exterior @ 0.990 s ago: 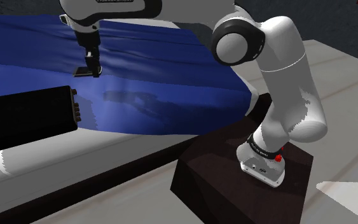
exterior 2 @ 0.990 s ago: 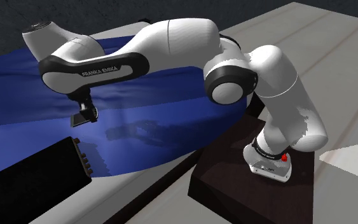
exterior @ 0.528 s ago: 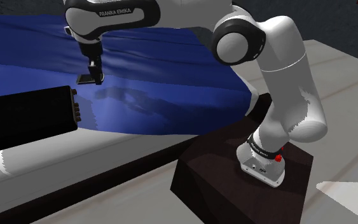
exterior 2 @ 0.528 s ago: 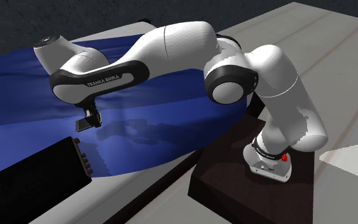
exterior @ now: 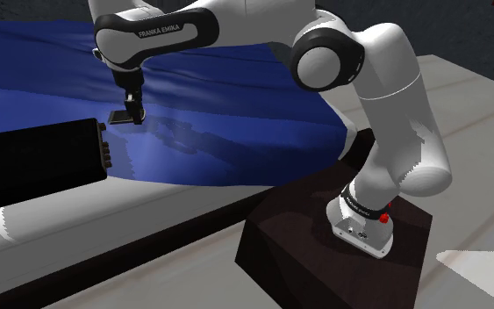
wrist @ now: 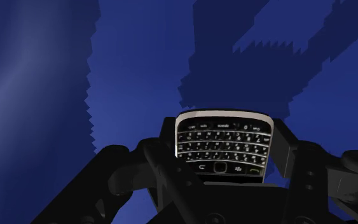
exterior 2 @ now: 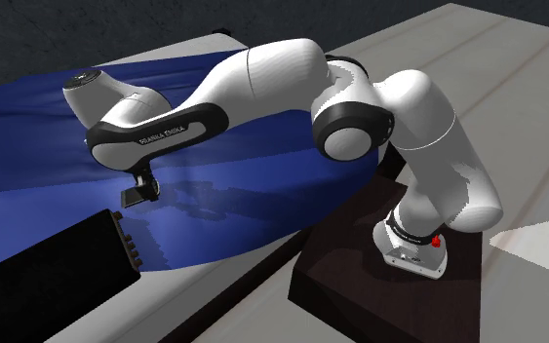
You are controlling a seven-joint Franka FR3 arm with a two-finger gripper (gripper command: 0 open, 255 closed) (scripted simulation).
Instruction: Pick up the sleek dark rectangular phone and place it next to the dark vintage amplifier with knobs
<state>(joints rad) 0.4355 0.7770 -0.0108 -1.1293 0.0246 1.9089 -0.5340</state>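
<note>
While clenched on the silver-rimmed black keypad phone point(wrist: 222, 147) over the blue cloth point(exterior: 236, 132), near the boxy black knobbed amplifier point(exterior: 34, 162), looks done lifting and carrying with the all-black gripper point(exterior: 128, 115), only gotta set down.

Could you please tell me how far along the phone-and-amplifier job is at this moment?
Pickup looks done: the gripper is shut on the dark keypad phone, held above the blue cover. In hand: the carry, with the gripper hanging close to the knobbed end of the amplifier. Left: lowering the phone beside the amplifier and releasing it.
</note>
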